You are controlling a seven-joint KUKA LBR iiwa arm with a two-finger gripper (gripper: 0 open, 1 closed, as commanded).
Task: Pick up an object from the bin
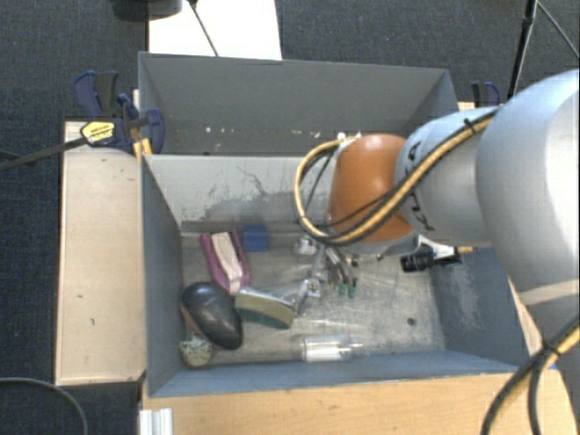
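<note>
My gripper (333, 276) hangs low over the middle of the bin floor, just under the orange wrist cover. Directly to its left lies a yellow and green sponge (265, 309) with a silvery piece (304, 293) resting at its right end, close beside the gripper. A clear plastic tube (326, 348) lies on the floor in front of the gripper, near the front wall. Nothing can be seen held in the gripper.
Along the left side lie a pink and purple packet (222, 258), a small blue block (256, 237), a black oval object (214, 314) and a small mottled ball (195, 352) in the front left corner. The arm covers the bin's right part.
</note>
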